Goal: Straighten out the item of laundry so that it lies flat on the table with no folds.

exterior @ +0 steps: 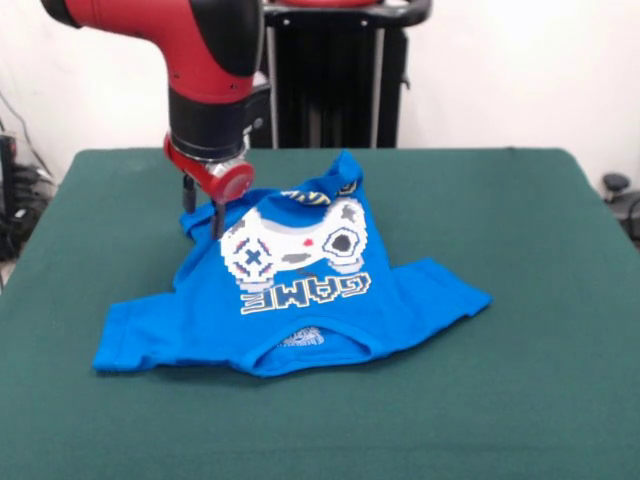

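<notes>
The bright blue T-shirt lies near the middle of the dark green table, with its collar toward the near edge and the white-grey controller print and "GAME" lettering facing up. Both sleeves are spread out to the sides. The far hem is bunched and raised, and a fold there shows yellow lettering. My gripper comes down from the red and black arm at the shirt's far left corner, right at the raised hem edge. It does not have hold of the cloth.
The robot's black pedestal stands behind the far edge of the table. Dark objects and cables show beyond the table's left and right edges.
</notes>
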